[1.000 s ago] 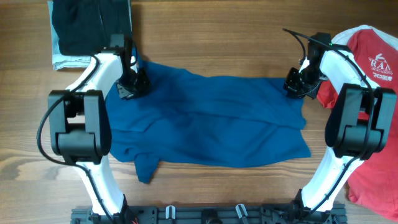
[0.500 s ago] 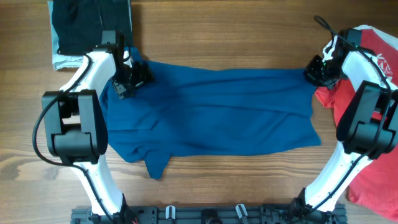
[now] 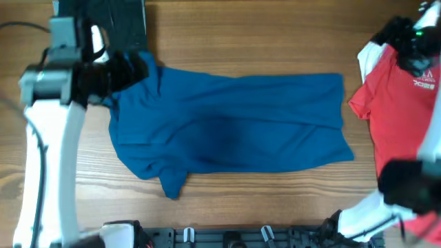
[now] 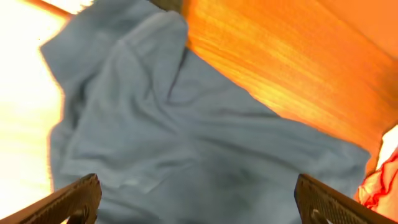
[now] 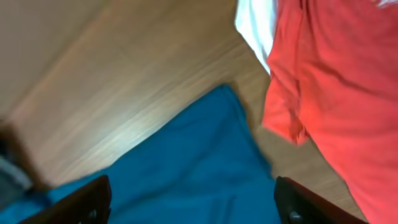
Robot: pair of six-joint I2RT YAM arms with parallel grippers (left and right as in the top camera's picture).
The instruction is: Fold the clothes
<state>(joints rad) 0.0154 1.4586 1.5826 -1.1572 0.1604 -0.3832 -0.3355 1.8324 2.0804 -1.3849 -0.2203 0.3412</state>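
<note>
Left tool [image 4: 196, 186] and right tool [image 5: 191, 186] both open and empty, clear of blue shirt [image 3: 227, 124] spread on table [image 3: 241, 27]; risk: its right edge sits just beside red shirt [image 3: 406, 117], so a regrasp there could pinch both, and the rumpled lower-left sleeve could fold crooked.

The soft short-sleeved cloth shirt [image 3: 227, 131] is a plain dark blue all over. The red cloth T-shirt [image 3: 400, 124] carries small white lettering [image 3: 422, 83], with a white cloth garment [image 3: 367, 58] at its edge. The wooden table [image 3: 241, 34] is warm brown with streaky grain.
</note>
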